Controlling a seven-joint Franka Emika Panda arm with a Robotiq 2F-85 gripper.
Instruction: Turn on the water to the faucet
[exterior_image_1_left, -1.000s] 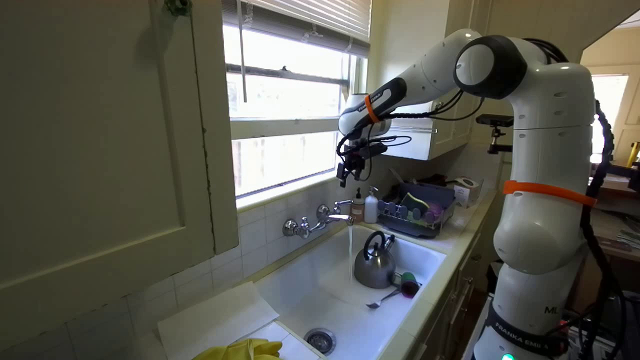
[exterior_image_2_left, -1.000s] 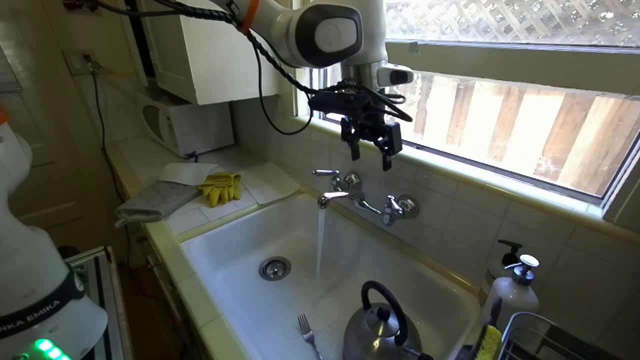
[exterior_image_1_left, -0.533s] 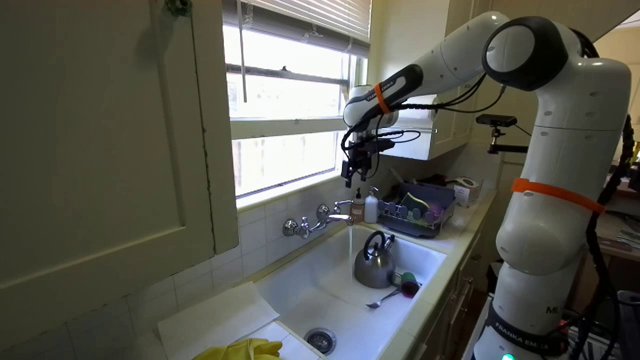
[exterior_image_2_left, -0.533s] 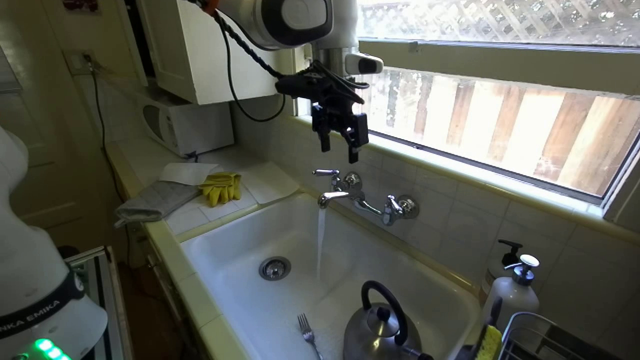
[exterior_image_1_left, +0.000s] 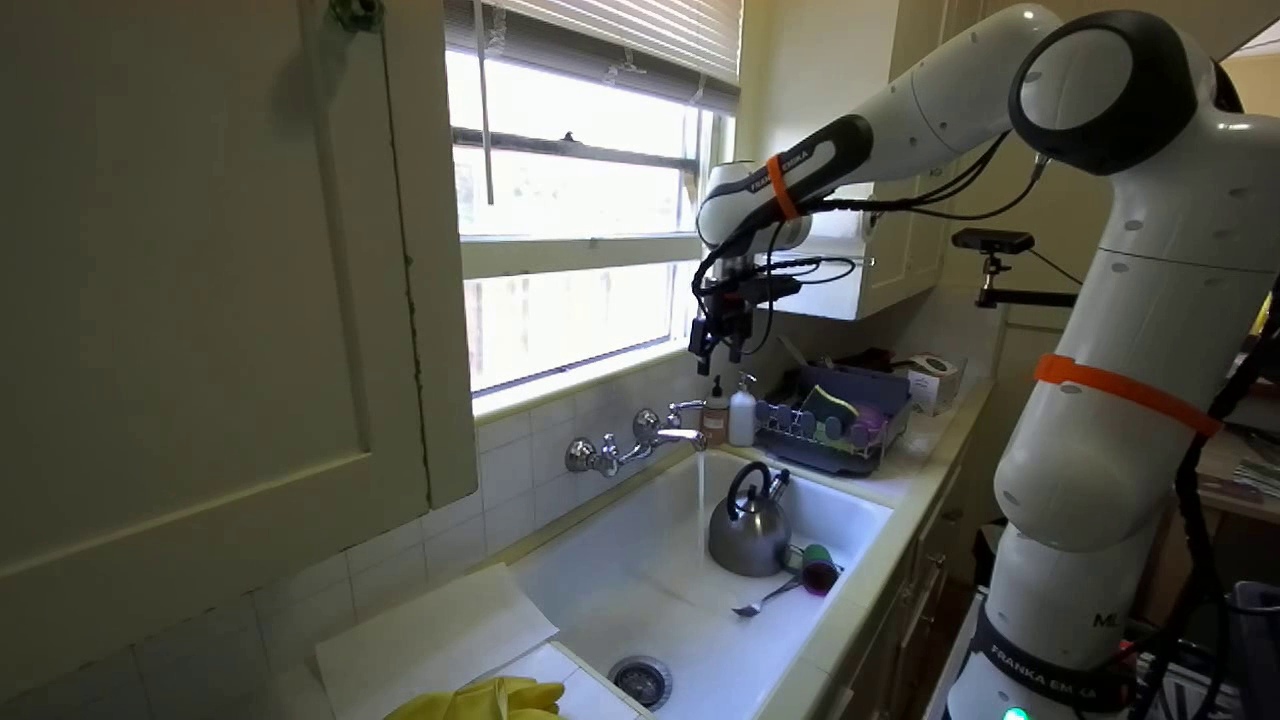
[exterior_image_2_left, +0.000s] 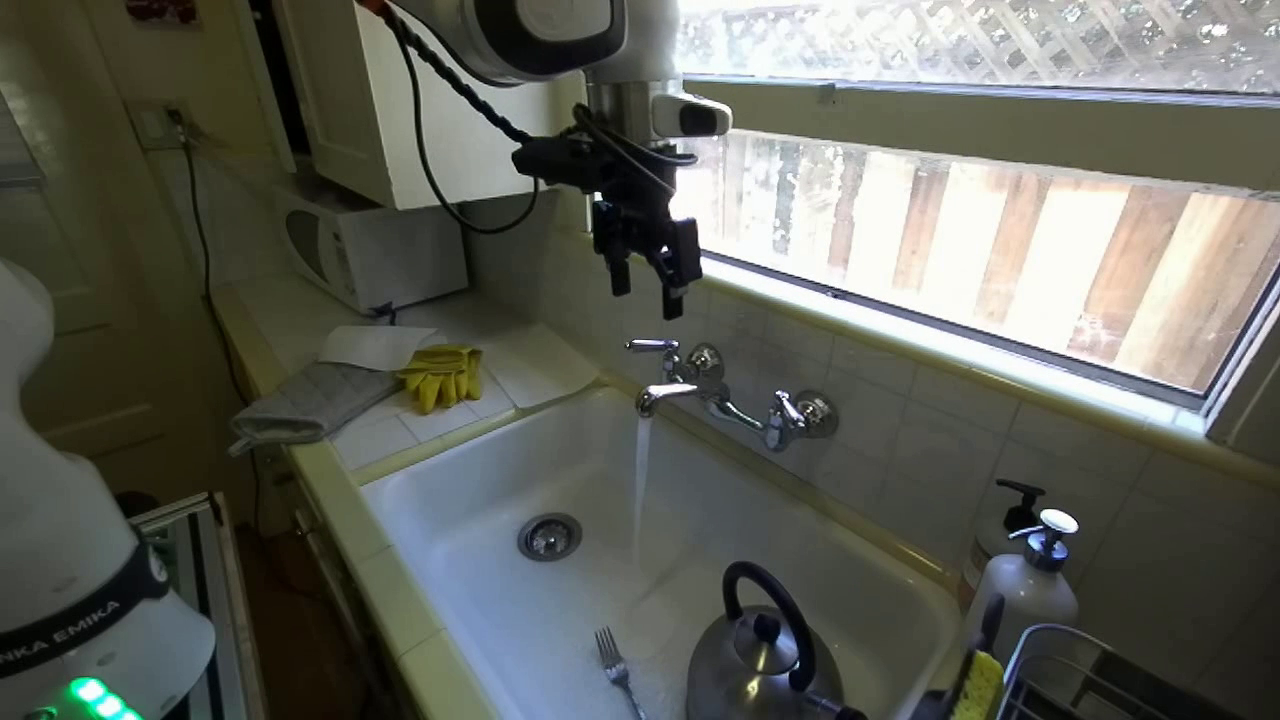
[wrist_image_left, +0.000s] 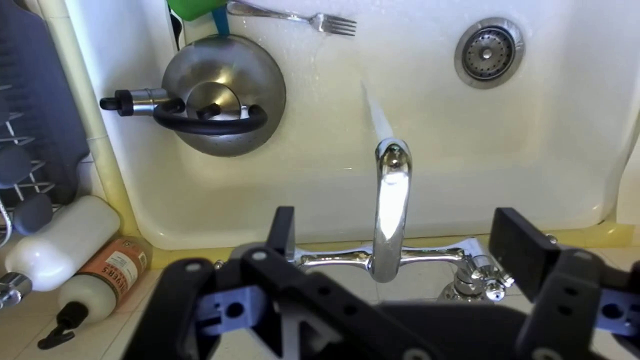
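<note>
The chrome faucet (exterior_image_1_left: 640, 447) is mounted on the tiled wall above the white sink in both exterior views (exterior_image_2_left: 740, 415). Its spout shows in the wrist view (wrist_image_left: 392, 210). A thin stream of water (exterior_image_2_left: 641, 480) runs from the spout into the basin, and it also shows in the wrist view (wrist_image_left: 378, 117) and in an exterior view (exterior_image_1_left: 701, 500). My gripper (exterior_image_2_left: 647, 297) is open and empty above the faucet, apart from it. In the wrist view the fingers (wrist_image_left: 392, 225) stand wide apart, with the spout seen between them; the left finger hides one handle.
A silver kettle (wrist_image_left: 225, 90), a fork (exterior_image_2_left: 614, 662) and a cup (exterior_image_1_left: 819, 572) are in the sink (exterior_image_2_left: 440, 500). Soap bottles (exterior_image_2_left: 1025, 590) and a dish rack (exterior_image_1_left: 835, 420) stand at its end. The window (exterior_image_2_left: 980, 260) is close behind the gripper. Yellow gloves (exterior_image_2_left: 441, 376) lie on the counter.
My gripper has moved left and slightly up in an exterior view, away from the window's middle, staying open. The water runs in every frame; the faucet looks unchanged.
</note>
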